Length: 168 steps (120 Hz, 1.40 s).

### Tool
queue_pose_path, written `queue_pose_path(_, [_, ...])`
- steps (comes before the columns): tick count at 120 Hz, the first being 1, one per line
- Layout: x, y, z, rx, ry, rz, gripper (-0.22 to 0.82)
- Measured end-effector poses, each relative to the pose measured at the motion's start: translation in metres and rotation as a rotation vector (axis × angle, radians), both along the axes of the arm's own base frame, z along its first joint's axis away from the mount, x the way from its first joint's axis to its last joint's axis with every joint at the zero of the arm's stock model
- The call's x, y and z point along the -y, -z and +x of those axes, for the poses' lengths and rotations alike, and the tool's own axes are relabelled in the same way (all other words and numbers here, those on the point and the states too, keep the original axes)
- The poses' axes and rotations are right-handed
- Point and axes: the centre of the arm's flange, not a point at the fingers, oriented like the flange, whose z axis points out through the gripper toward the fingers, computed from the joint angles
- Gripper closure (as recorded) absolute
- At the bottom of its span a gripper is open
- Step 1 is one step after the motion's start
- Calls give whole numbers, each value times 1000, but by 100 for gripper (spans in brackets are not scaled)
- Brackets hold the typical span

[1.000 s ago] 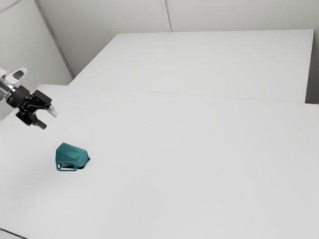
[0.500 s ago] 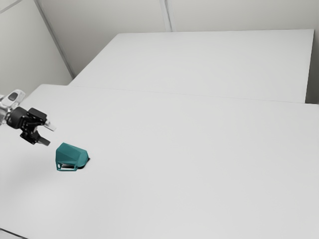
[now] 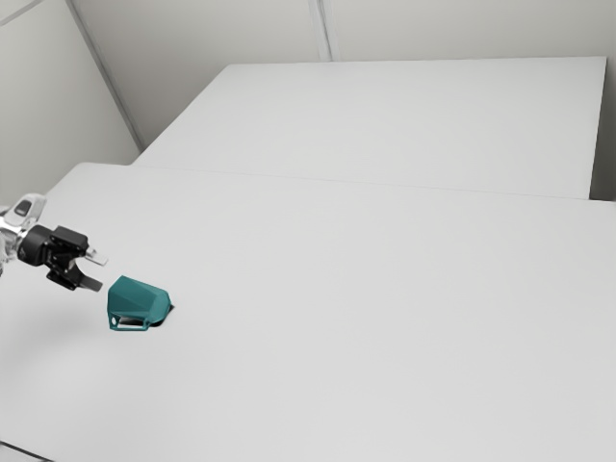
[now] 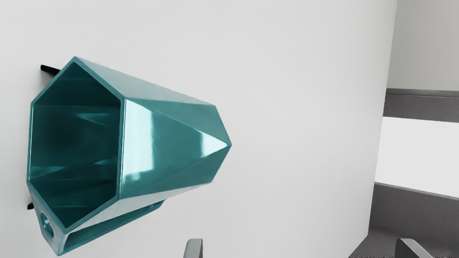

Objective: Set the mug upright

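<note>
While the mug (image 3: 140,296) lies on its side, tipped over on the white tabletop (image 3: 346,289) at the lower left of the exterior view, its wide mouth faces the gripper (image 3: 97,272) and its narrower base points toward the frame's right. The teal body is faceted, and its handle (image 3: 130,329) runs along the side nearest the bottom of the frame. In the wrist view the mug's hollow opens toward the camera: angular inner walls catch a few pale reflections, and the deepest part is too dark to make out. The jaws stand wide apart and have hold of nothing, just beyond the mug's mouth at the frame's left, near the mug without gripping it.
</note>
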Motion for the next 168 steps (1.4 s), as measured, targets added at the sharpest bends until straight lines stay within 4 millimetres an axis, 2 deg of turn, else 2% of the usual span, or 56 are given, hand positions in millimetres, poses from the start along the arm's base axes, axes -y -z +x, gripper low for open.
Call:
queue_pose_path(36, [-20, 14, 11, 47, 34, 20, 2])
queue_pose_path(57, [-26, 24, 11, 68, 42, 7, 2])
queue_pose_path(77, [-32, 35, 23, 90, 66, 7, 2])
queue_pose_path(104, [-29, 59, 37, 106, 87, -18, 2])
queue_pose_path(149, [-13, 78, 48, 134, 116, -65, 3])
queue_pose_path(157, [-11, 80, 48, 135, 121, -72, 6])
queue_pose_path(168, [-10, 81, 49, 138, 124, -75, 17])
